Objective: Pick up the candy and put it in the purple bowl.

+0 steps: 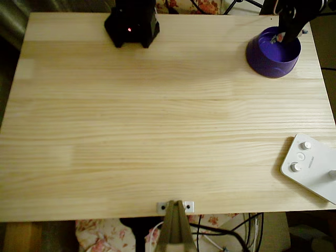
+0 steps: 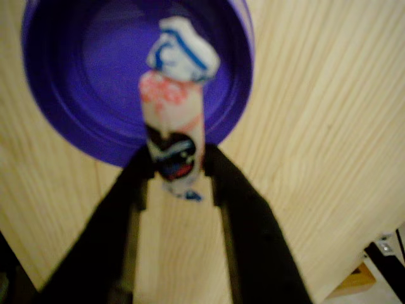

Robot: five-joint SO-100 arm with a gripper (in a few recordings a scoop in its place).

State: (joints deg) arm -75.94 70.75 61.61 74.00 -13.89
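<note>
The gripper (image 2: 177,168) holds the candy (image 2: 174,114) tight between its two black fingers. The candy hangs above the purple bowl (image 2: 76,82), which sits in a corner of the tabletop (image 1: 157,121). Next, I think, it must let go so the candy drops in.

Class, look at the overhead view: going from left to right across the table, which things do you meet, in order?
Black arm base at the far edge → purple bowl, with the gripper above it → white box with knobs at the right edge, nearer the camera.
</note>
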